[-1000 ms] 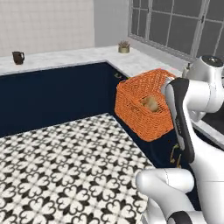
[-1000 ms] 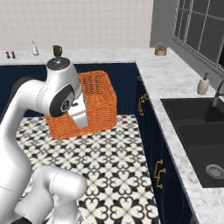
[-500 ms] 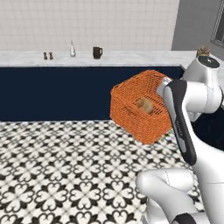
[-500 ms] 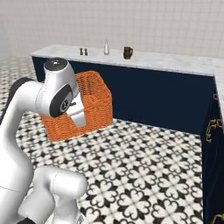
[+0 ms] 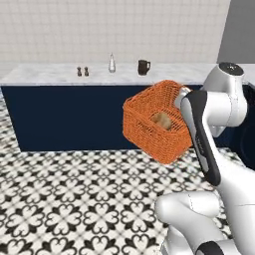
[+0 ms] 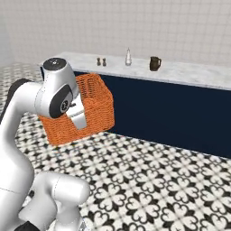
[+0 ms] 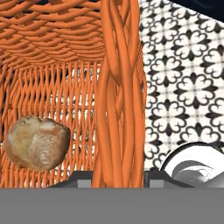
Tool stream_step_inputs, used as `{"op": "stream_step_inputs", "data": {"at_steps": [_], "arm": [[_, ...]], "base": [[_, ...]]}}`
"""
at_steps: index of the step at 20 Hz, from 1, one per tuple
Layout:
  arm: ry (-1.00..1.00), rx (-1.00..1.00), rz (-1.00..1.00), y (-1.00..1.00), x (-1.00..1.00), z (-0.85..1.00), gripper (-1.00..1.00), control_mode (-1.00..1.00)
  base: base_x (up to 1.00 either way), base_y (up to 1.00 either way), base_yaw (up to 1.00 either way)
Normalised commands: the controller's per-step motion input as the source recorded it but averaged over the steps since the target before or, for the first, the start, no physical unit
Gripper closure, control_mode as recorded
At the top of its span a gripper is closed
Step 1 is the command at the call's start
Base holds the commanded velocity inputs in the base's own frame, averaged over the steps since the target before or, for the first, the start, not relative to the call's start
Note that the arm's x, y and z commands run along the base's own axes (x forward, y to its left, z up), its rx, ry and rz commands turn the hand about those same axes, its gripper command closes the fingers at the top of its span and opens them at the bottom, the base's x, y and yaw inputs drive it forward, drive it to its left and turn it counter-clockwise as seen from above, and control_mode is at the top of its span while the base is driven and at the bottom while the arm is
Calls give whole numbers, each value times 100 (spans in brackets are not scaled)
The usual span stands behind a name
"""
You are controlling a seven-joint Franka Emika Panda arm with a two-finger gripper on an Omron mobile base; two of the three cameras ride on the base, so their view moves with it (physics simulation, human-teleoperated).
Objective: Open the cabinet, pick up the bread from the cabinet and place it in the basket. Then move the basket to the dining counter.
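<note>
Right up against the hand camera, the basket (image 7: 118, 87) rim runs as a thick braided orange band down the middle of the frame, and the gripper (image 7: 118, 177) has its two dark tips either side of that braid at the bottom edge, clamped on it; most of each finger is cut off below. Lower left of that view, the bread (image 7: 37, 142) lies inside on the slatted bottom, in full view. In the left base view the basket (image 5: 157, 122) hangs tilted at centre frame, clear of the floor, with the bun (image 5: 162, 121) showing through the open top; the white arm covers its right corner. In the right base view the arm's big joint blocks much of the basket (image 6: 90, 110), left of centre. Below it lies open patterned floor (image 5: 74, 199). Behind, across the upper frame, runs the dining counter (image 5: 60, 74), navy panel under marble, carrying two small shakers (image 5: 82, 71), a pale bottle (image 5: 112, 63) and a dark mug (image 5: 143, 67), well apart from the basket.
</note>
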Motion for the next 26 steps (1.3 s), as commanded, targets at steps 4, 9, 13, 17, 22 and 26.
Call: {"op": "stream_step_inputs", "data": {"at_steps": [4, 9, 13, 17, 22, 26], "arm": [[0, 0, 0, 0, 0, 0, 100, 100], [0, 0, 0, 0, 0, 0, 100, 100], [0, 0, 0, 0, 0, 0, 100, 100], [0, 0, 0, 0, 0, 0, 100, 100], [0, 0, 0, 0, 0, 0, 100, 100], [0, 0, 0, 0, 0, 0, 100, 100]], "base": [[100, 86, -7], [100, 28, -12], [100, 5, -15], [100, 74, -11], [100, 100, -6], [100, 67, -2]]}}
